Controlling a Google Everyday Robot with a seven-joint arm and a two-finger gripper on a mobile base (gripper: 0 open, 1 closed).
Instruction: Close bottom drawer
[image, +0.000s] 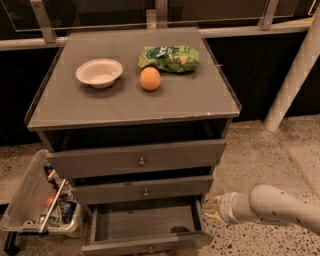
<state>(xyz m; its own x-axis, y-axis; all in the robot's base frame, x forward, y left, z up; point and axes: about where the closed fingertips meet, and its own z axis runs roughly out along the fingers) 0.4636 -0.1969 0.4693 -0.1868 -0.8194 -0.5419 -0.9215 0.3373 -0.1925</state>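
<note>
Bottom drawer (145, 226) stands open; rigid wood, probably slides lightly; push front near knob (150, 248); claw (211, 209) beside its right side, shut.

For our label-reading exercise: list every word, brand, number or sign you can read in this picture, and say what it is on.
Nothing can be read for certain.
Green snack bag: white lettering, too blurred to read.
Packets in the plastic bin: print too small to read.
Bottom drawer, bowl, orange, and gripper by the drawer's right end: no text.

Edge-cut bottom drawer (120, 246); gripper (211, 209) alongside
</note>
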